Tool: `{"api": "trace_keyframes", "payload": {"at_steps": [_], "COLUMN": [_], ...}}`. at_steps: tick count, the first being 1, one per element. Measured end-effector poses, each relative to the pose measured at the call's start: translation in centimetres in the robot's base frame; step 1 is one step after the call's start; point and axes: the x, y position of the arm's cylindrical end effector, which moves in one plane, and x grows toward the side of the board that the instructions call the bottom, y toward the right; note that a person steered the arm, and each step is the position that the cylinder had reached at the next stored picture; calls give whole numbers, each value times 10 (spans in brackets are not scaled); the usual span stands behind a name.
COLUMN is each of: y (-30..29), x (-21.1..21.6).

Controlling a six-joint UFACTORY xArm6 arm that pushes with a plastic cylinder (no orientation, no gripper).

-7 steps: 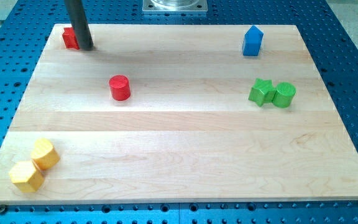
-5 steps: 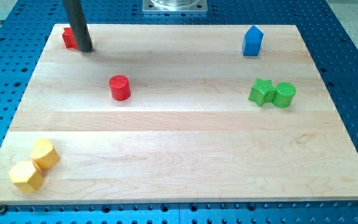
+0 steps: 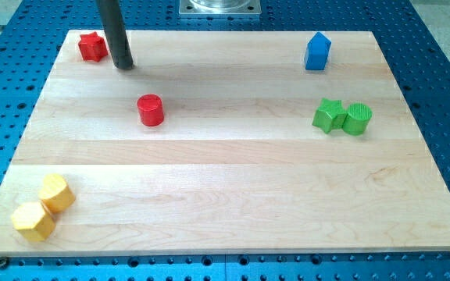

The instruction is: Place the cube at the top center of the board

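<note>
A blue cube and a blue triangular block stand together near the top right of the wooden board [image 3: 233,195]. My tip [image 3: 123,66] rests on the board near the top left, just right of a red star block [image 3: 92,47] and apart from it. A red cylinder [image 3: 151,110] stands below and to the right of my tip. The blue blocks are far to the right of my tip.
A green star block [image 3: 329,115] touches a green cylinder [image 3: 357,119] at the right. A yellow hexagonal block and a yellow heart-shaped block sit together at the bottom left. A metal mount [image 3: 219,7] lies at the view's top centre.
My tip has moved to the right and slightly down, away from the red star, which now shows in full. The blocks have not moved.
</note>
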Motion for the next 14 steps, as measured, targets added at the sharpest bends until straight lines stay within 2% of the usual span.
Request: {"api": "trace_keyframes", "payload": {"at_steps": [4, 5, 6, 7, 9, 11, 12, 13, 14], "y": [240, 305, 331, 345, 372, 293, 320, 284, 271], "x": [-54, -55, -55, -55, 2, 42, 87, 91, 44]}}
